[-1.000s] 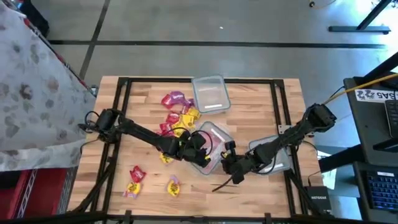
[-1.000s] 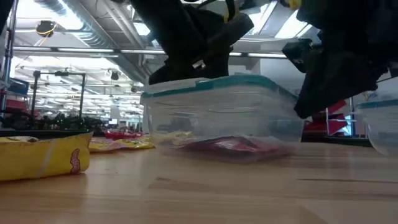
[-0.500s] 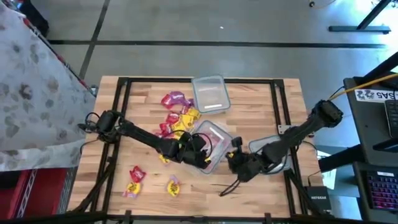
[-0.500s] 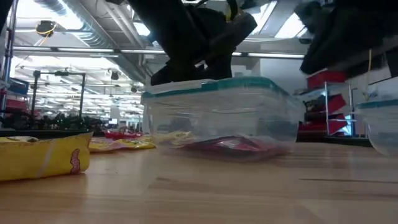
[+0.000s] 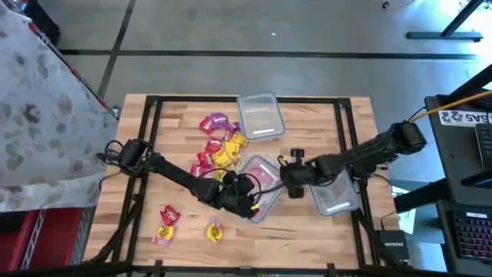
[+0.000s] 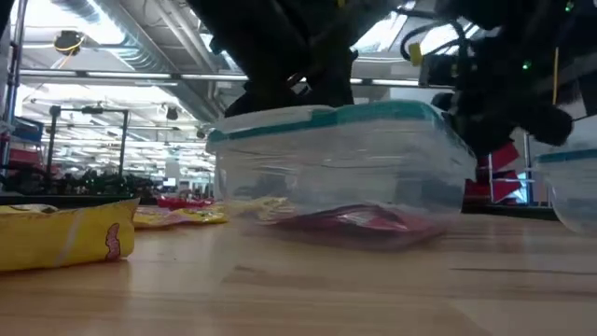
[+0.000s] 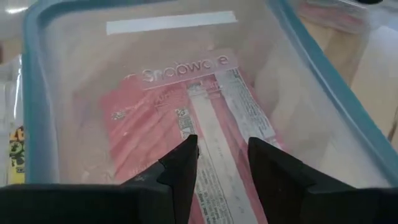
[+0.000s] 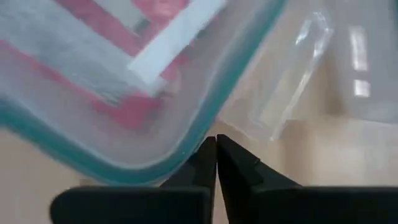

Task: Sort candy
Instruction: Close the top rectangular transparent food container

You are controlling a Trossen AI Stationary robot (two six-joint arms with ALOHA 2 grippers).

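Showing, nearest on the table (image 5: 307, 238), three loose pieces of candy (image 5: 165, 223) at the front left, red and yellow, one lying apart from the other two. In the low view, catching one yellow packet (image 6: 65, 233) flat on the wood at the near left.

Hanging the left gripper (image 5: 244, 201) just behind those, over the near end of the middle tub (image 5: 265, 173). Keeping its fingers (image 7: 180, 168) apart with nothing between them, pointing down into the tub at red candy (image 7: 205, 124) lying flat on the tub's floor. In the low view, showing that same red candy (image 6: 350, 219) through the clear wall (image 6: 336, 168).

Reaching in with the right gripper (image 5: 290, 175) at the tub's right side, fingers (image 8: 205, 162) pressed together, tips sitting right at the teal rim (image 8: 205, 124) from outside.

Resting a second tub (image 5: 334, 196) just right of the first, under the right arm.

Leaving a pile of candy (image 5: 219, 146) farther back, left of the middle tub: mostly red and yellow, with a magenta packet (image 5: 215, 121) at its far end.

Standing a third tub (image 5: 260, 115) at the far edge, just right of that magenta packet.
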